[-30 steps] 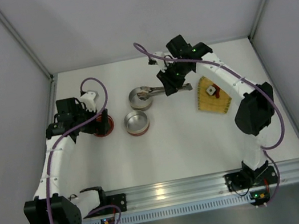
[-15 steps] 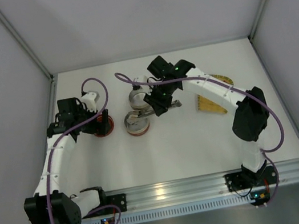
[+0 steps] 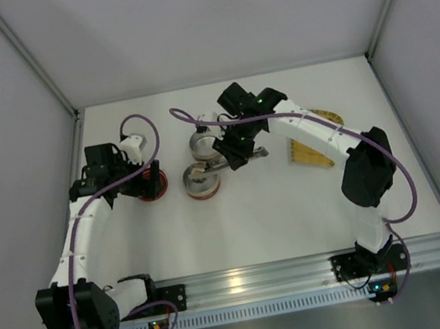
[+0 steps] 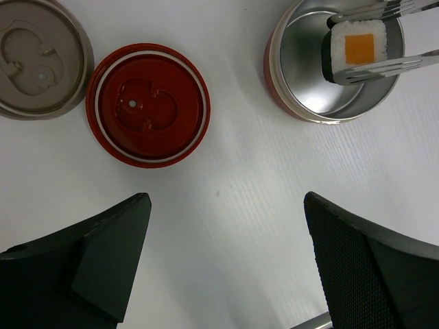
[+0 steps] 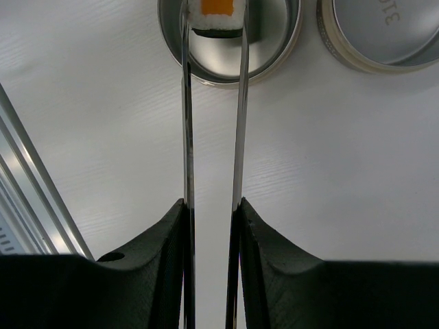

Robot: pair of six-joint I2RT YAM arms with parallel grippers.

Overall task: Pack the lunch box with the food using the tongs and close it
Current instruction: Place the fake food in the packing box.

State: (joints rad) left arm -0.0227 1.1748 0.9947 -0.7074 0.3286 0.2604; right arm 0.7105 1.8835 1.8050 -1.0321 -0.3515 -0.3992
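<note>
Right hand grips tongs pinching sushi over the lunch box; left hand wide; neighbouring tin reads "310".

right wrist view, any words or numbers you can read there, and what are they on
"310", or close to it: it stands sideways on the steel container at the top right. The frame edge cuts it off, so the last character is uncertain.
Nothing else in that view is legible.

White food piece with orange top; red lid; yellow tray
</note>
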